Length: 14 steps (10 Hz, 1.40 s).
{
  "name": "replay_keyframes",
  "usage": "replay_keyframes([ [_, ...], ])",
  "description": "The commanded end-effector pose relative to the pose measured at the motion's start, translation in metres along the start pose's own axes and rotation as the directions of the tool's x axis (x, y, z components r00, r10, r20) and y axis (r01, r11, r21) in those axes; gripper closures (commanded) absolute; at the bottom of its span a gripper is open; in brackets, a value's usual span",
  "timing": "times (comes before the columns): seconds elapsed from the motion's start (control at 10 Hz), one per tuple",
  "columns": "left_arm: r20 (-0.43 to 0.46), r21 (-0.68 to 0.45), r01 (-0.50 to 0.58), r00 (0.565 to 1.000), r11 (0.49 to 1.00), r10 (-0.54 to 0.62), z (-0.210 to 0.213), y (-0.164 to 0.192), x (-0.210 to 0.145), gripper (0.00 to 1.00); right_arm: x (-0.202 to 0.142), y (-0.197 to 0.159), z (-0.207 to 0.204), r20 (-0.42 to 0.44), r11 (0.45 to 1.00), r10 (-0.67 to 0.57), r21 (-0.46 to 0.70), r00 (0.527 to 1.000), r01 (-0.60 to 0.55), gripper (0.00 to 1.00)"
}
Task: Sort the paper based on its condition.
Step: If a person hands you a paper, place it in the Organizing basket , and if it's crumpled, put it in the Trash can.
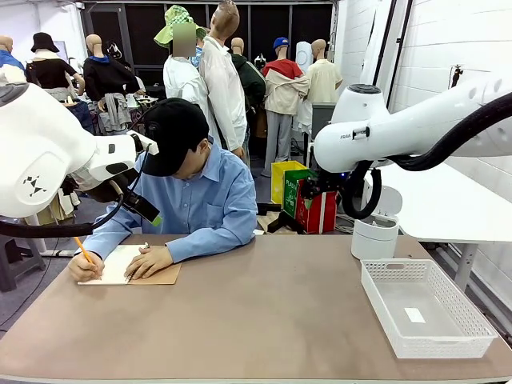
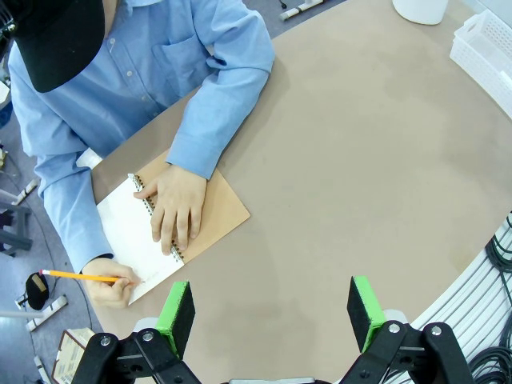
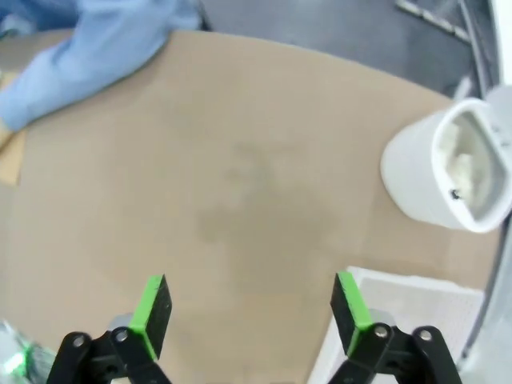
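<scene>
We see the table (image 1: 264,320) mostly bare, so reach is not the worry; timing is. The person (image 1: 200,192) leans over its far left corner, writing, and any move toward that corner now could meet a sleeve or a hand.

The left claw (image 2: 270,308) hangs above the table near that corner, spread wide with nothing between its green pads. The right claw (image 3: 252,312) is just as wide and empty, over the bare middle.

The basket (image 1: 376,300) sits at the right front and the round bin (image 1: 374,238) just behind it. They stand close together, so a drop aimed at one could catch the other's rim. The bin holds pale lumps we cannot identify.

The notebook (image 2: 224,212) lies open with the person's free hand (image 2: 176,208) flat across its spiral. The paper (image 2: 128,228) is the white page beside that spiral, under the writing hand (image 2: 108,284); whether it is loose or bound we cannot tell. A thin sheet lying flat gives the pads little edge, and we judge a pinch could crease it and spoil the very condition we must sort by.

The pencil (image 2: 80,276) is touching the page; a grab now would drag it.
</scene>
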<state>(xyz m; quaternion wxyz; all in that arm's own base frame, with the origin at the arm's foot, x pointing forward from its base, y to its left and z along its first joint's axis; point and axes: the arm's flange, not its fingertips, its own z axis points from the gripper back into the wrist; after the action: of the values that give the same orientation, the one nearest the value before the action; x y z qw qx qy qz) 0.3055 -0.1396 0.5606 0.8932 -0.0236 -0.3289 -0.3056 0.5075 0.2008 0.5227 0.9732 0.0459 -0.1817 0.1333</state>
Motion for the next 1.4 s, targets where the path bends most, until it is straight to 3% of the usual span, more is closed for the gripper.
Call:
replay_keyframes([
  [0.0, 0.001, -0.001, -0.001, 1.000, 1.000, 0.001, 0.000, 0.000, 0.000, 0.00, -0.017, -0.014, 0.000, 0.010, 0.988, 0.134, 0.069, 0.991, -0.135, 0.00],
  [0.2, 0.001, -0.001, -0.001, 1.000, 1.000, 0.001, 0.000, 0.000, 0.000, 0.00, -0.016, -0.025, -0.003, 0.038, 0.989, 0.124, 0.078, 0.992, -0.127, 0.00],
  [0.3, 0.001, -0.001, -0.001, 1.000, 1.000, 0.001, 0.000, 0.000, 0.000, 0.00, -0.010, -0.003, 0.002, -0.002, 0.991, 0.129, 0.048, 0.992, -0.129, 0.00],
  [0.7, 0.001, -0.001, -0.001, 1.000, 1.000, 0.001, 0.000, 0.000, 0.000, 0.00, -0.011, -0.007, 0.001, 0.004, 0.988, 0.143, 0.053, 0.990, -0.143, 0.00],
  [1.0, 0.001, -0.001, -0.001, 1.000, 1.000, 0.001, 0.000, 0.000, 0.000, 0.00, -0.030, 0.036, 0.015, 0.076, 0.942, 0.280, 0.173, 0.957, -0.289, 0.00],
  [1.3, 0.001, -0.001, -0.001, 1.000, 1.000, 0.001, 0.000, 0.000, 0.000, 0.00, -0.054, 0.073, 0.039, 0.124, 0.899, 0.386, 0.171, 0.914, -0.403, 0.00],
])
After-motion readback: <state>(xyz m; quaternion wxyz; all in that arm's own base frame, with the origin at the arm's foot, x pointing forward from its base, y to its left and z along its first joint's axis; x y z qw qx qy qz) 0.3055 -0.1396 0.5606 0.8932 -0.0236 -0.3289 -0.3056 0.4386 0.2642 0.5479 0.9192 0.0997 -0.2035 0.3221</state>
